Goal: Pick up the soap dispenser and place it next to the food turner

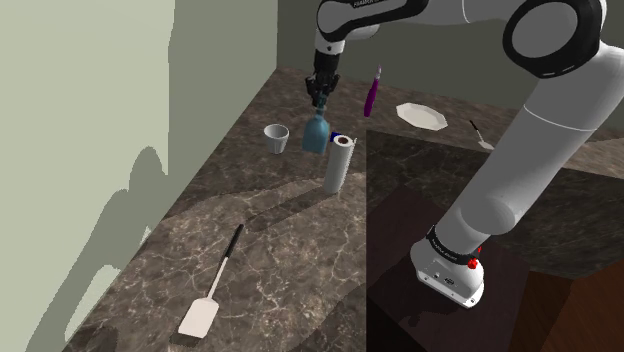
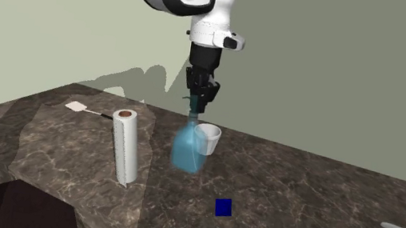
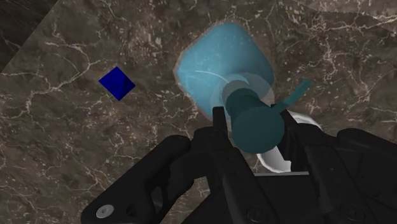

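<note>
Between the 2 black fingers of the gripper [image 3: 254, 124] sits the dark teal pump head of the soap dispenser [image 3: 216, 57]. The fingers are clamped on it from either side, and the spout pokes out beside 1 of them. Below that grip the translucent blue bottle stands upright, toward the corner of the counter [image 1: 270, 240] where the 2 walls meet. Whether its base rests on the stone or hangs just above it I cannot tell. Just beside it is a small white cup [image 2: 208, 138], a paper towel roll [image 2: 125, 146] stands near on the other side, and a small blue cube [image 2: 223, 208] lies on the counter close by. The food turner [image 1: 212, 290] lies well apart, toward the opposite end of the counter, close to the edge that runs along the wall. I judge the bottle stiff and fairly light (how full it is, the render does not settle), but smooth and likely slippery. The hold on the pump head is high above the bulk, so the body may swing or twist in the fingers when carried, and the head could plunge or pull. A lower hold on the neck would be steadier; otherwise a slow, level carry and a gentle set-down suit it.
</note>
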